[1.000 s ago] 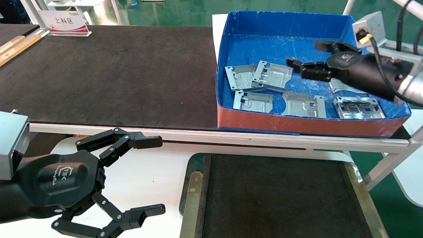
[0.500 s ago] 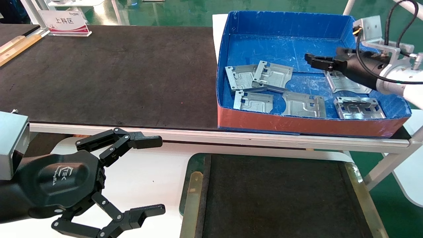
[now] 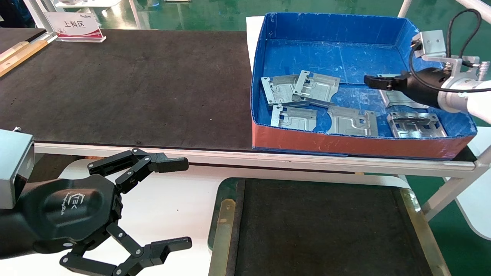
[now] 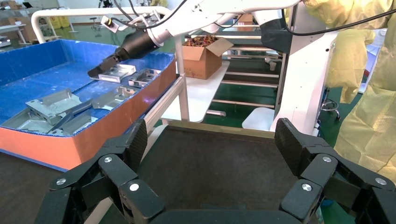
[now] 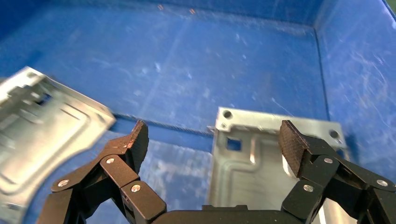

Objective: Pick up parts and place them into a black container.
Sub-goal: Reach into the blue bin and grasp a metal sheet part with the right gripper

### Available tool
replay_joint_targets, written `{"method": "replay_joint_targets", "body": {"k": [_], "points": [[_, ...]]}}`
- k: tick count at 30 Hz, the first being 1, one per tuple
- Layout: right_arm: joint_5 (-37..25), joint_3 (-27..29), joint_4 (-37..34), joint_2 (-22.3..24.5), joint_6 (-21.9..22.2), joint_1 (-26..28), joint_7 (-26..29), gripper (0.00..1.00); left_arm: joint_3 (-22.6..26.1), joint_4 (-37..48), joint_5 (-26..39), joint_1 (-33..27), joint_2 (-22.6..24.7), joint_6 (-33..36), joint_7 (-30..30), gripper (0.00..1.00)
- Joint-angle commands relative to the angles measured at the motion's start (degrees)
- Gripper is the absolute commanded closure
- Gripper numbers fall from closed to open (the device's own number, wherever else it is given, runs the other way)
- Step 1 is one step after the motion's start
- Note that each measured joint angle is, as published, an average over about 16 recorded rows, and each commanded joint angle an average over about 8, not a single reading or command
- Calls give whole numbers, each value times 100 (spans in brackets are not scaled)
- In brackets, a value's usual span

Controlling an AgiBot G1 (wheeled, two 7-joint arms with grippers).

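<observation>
Your right hand [image 3: 374, 81] hung inside the blue box [image 3: 330, 27], low over its floor, with its fingers [image 5: 133, 140] spread wide and nothing between them. The part nearest to it [image 5: 261, 154] lay flat on the box floor, just beneath and partly between the open fingers; whether any finger touched it, you could not tell. The other parts sat in the same box: two overlapping plates [image 3: 299, 90] towards the far left, one [image 3: 293, 117] and another [image 3: 352, 121] near the red front wall, and one [image 3: 416, 125] at the right corner. The black container [image 3: 322, 226] stood well apart, below the worktop [image 3: 126, 84], with nothing in it, so I judged the task barely started. Your left hand [image 3: 168, 205] sat parked beside the container, fingers wide apart and holding nothing. The risk from there, as I saw it, was the flat plate: closing on it without catching an edge could make the fingers skate across the metal or push it against the side wall. A grip on one thin corner might also let it swing and drop during the carry over the red wall.
</observation>
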Motion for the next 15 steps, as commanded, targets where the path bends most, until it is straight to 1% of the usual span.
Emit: {"method": "replay_joint_targets", "body": {"k": [1,9,15], "points": [[-129,-89,-41,-33,78,37,133,0,0,0,0,0,0,0,0,0],[-307,-221,32,-113,528,-41,446,0,0,0,0,0,0,0,0,0],[-382,-273,101,-138,664,-163,585,0,0,0,0,0,0,0,0,0]]}}
